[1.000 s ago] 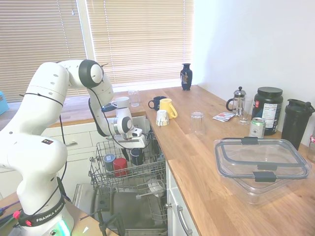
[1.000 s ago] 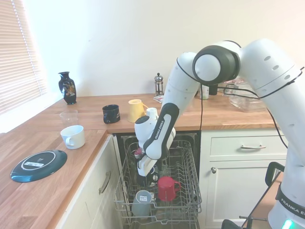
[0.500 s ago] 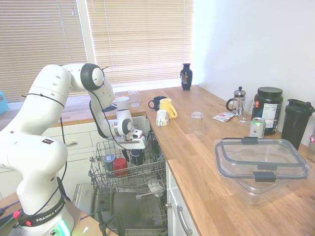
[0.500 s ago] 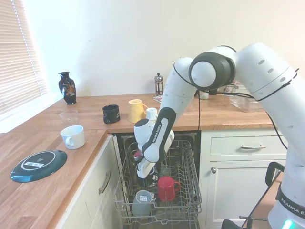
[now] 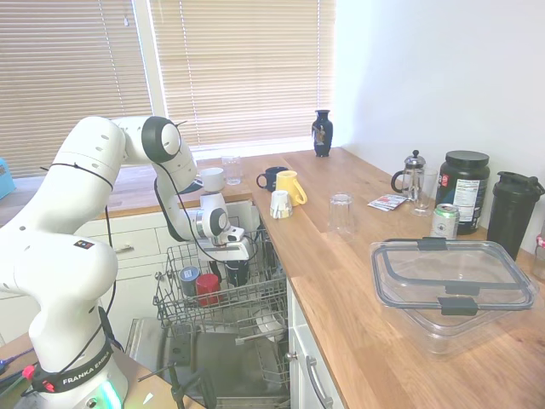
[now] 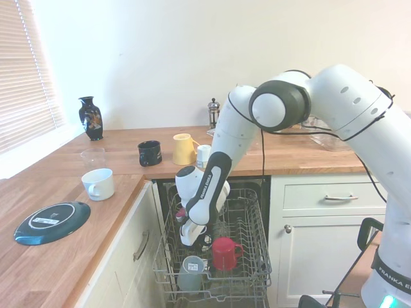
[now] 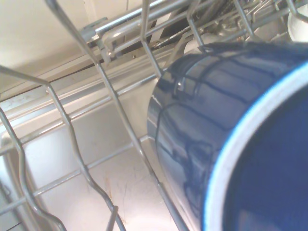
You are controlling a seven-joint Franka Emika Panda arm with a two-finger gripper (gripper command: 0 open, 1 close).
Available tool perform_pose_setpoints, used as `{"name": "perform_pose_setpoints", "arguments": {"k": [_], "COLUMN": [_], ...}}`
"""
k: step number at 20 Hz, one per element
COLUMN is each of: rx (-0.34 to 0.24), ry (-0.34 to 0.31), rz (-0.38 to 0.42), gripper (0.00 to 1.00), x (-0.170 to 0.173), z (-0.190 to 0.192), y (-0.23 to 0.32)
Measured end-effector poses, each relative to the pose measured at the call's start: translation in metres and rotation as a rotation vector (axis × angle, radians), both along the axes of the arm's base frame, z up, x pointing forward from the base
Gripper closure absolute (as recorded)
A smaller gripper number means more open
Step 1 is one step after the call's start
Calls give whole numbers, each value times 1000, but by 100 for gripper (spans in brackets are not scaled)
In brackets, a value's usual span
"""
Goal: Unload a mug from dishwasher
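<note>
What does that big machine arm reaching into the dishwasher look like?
The arm is made of glossy white rounded segments with dark grey round joint caps. Thin black cables run along it. Its base bears "FRANKA" in white print on a black band and a green light. The gripper is white and boxy.

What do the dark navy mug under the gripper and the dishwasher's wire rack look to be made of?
The dark navy cylindrical mug looks like glazed ceramic: its glossy wall mirrors the rack wires, and its rim is pale. The grey wire basket rack of the dishwasher looks like metal wire, probably coated; its thin rods have a dull sheen.
</note>
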State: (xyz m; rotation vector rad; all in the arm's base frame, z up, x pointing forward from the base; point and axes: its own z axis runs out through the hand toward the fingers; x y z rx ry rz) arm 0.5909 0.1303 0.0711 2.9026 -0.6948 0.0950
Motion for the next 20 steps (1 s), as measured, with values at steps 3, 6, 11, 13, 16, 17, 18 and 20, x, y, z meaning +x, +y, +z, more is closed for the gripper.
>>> {"name": "perform_pose_setpoints", "arguments": {"k": [3,6,11,13,16,17,18,20], "rx": [0,-2,-1,-1,0,1,1,1], "ry": [1,1,-10,-8,-4,-3,-1,2], "rz": [-12,-25,-31,-28,-17,-14,-12,-11], "gripper": [0,100,100,100,100,100,100,100], "x": [2,6,14,14,12,12,11,10], "z": [1,3,9,9,8,7,6,4], "y": [-3,-10,-12,-12,-7,-6,-5,-5]}}
